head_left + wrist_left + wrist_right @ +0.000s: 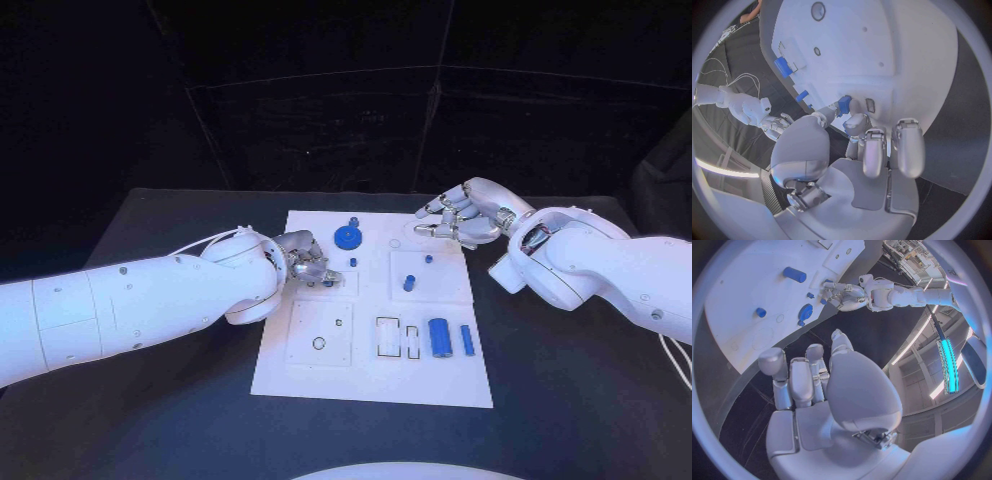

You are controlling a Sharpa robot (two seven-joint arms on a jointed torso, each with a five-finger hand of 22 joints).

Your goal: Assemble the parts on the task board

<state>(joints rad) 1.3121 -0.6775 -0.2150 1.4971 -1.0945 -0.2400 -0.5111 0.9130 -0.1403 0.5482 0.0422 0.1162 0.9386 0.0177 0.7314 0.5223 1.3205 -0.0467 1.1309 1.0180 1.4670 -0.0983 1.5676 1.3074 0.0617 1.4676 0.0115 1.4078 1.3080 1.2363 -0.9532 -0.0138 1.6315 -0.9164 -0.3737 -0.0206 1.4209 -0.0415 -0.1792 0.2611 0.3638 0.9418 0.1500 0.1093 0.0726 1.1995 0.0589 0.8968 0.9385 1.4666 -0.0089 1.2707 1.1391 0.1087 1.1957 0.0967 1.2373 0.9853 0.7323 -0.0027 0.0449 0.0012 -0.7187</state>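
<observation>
Nearest in the head view, two blue cylinders [450, 339] lie side by side at the near right of the task board [372, 385], beside empty outlined slots. Farther up, a small blue peg [408, 281] stands in its panel and a blue disc [348, 237] sits near the far edge. The left robot hand [306, 266] is over the board's left edge, fingers curled toward a small part there; the right robot hand [464, 214] hovers past the far right corner of the board, fingers loosely apart, holding nothing.

From the left wrist view, the fingertips [846, 106] pinch a small blue block above the board. It looks rigid, light and smooth, so I judge it could slip; flat sides are the place to grip.

From the right wrist view, the right hand's fingers [802, 380] are spread above the black table [873, 332], well clear of the disc.
</observation>
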